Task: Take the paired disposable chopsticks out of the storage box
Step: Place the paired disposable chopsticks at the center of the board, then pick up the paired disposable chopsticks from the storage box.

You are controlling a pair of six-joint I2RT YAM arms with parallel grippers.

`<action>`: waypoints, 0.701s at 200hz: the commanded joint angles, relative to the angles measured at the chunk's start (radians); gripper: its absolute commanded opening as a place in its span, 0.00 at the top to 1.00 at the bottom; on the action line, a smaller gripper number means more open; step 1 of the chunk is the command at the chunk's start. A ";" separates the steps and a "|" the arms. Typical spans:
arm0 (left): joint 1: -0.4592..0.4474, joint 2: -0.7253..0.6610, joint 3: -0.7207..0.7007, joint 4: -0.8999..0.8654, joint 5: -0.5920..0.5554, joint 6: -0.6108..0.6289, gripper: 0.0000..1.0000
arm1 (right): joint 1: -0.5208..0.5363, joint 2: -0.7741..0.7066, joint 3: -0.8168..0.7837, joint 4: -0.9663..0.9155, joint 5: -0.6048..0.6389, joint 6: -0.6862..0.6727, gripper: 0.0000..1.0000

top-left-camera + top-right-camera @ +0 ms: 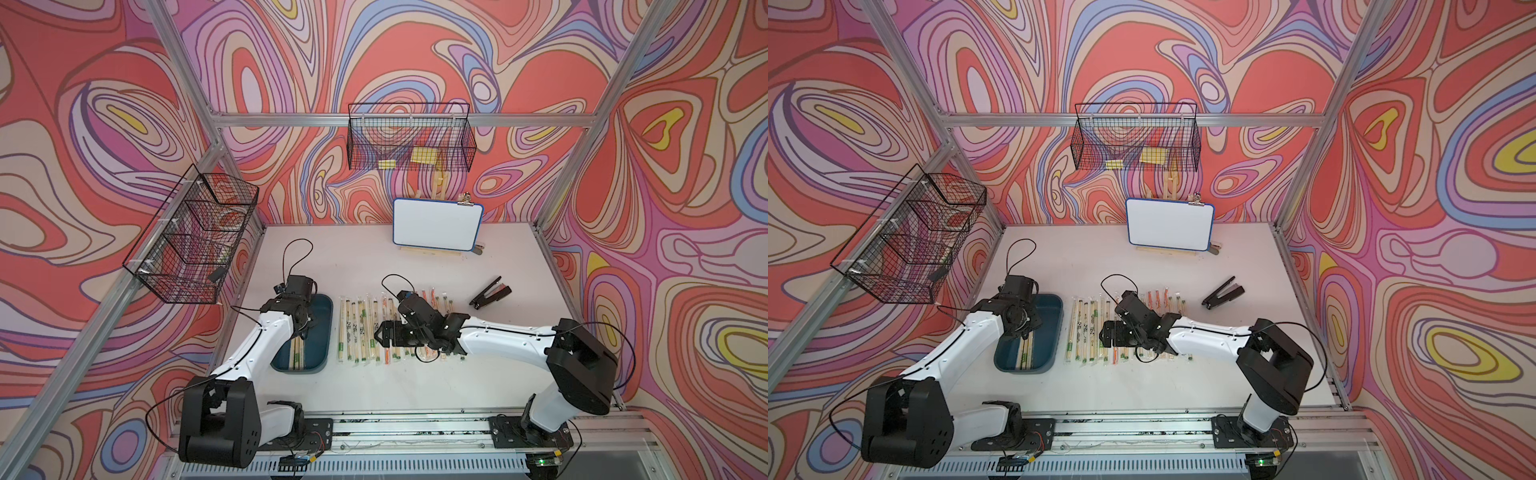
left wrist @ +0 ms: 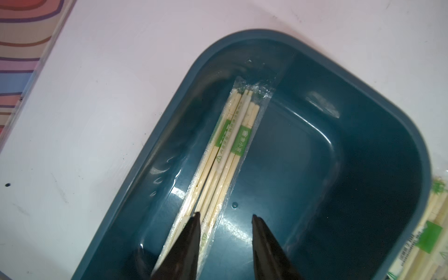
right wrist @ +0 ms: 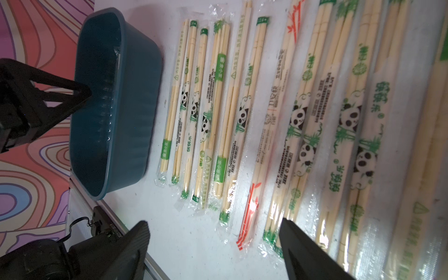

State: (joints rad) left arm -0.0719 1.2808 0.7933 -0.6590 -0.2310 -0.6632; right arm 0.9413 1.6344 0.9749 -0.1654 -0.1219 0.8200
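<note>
Nudge the left tool (image 2: 225, 215), spread apart low in the blue box (image 2: 303, 157) with one tip over the last sleeved chopsticks (image 2: 228, 150), sideways to straddle one pair, pinch gently and lift clear of the wall, minding the right tool (image 3: 213, 221) gaping empty over the row (image 3: 242, 109) on the table (image 3: 189, 237).

Both top views: 1 stereo head mounted high at the front, angled down toward the back wall; far off, whole table (image 1: 374, 386) (image 1: 1121, 386) and 2 arms in frame.
Left wrist: close, looking down into the storage box (image 2: 303, 157) past the left gripper (image 2: 225, 215).
Right wrist: close, low, raking across the paired disposable chopsticks (image 3: 242, 116) past the right gripper (image 3: 213, 221); storage box (image 3: 126, 109) shared with left wrist view.
</note>
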 commanded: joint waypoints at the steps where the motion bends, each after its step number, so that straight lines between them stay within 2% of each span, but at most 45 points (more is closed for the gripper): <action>1: 0.017 0.038 -0.012 -0.006 0.028 -0.021 0.61 | 0.000 0.009 0.015 0.020 -0.006 -0.019 0.11; 140: 0.029 0.184 -0.051 0.080 0.040 -0.039 0.68 | 0.001 0.019 -0.001 0.026 -0.007 -0.042 0.10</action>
State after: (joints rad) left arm -0.0505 1.4372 0.7547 -0.5941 -0.1848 -0.6861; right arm 0.9413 1.6409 0.9760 -0.1490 -0.1284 0.7898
